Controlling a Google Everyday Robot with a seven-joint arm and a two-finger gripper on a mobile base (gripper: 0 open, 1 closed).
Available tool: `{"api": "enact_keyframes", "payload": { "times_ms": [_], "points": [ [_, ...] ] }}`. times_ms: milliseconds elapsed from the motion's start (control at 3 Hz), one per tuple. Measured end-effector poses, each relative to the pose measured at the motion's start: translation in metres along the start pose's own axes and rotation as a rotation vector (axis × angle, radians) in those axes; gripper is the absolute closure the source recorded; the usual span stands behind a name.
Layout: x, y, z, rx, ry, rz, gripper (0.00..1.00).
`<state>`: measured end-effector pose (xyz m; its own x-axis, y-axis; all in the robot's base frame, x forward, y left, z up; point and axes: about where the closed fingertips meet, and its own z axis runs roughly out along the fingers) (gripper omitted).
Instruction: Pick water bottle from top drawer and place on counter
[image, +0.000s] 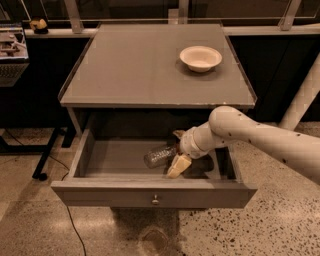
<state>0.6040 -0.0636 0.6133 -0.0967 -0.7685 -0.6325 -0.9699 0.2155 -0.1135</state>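
Operator's view. I have the gripper (176, 150) down inside the pulled-out top drawer (150, 192). Its jaws stand spread apart, one finger toward the drawer front and the other toward the back. The water bottle (159, 156) lies on its side on the drawer floor. One end of it reaches into the gap between the jaws and the rest runs out toward the picture's left. I cannot tell whether either finger touches it. Above and behind the jaws is the counter (145, 70), which carries a white bowl (200, 58).
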Motion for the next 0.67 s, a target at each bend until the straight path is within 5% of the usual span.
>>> {"api": "enact_keyframes", "payload": {
  "times_ms": [333,667],
  "points": [
    [0.0084,0.0010,0.0089,-0.025,0.018,0.012,0.00],
    [0.0146,0.0018,0.0173,-0.052,0.032,0.019,0.14]
  ]
}}
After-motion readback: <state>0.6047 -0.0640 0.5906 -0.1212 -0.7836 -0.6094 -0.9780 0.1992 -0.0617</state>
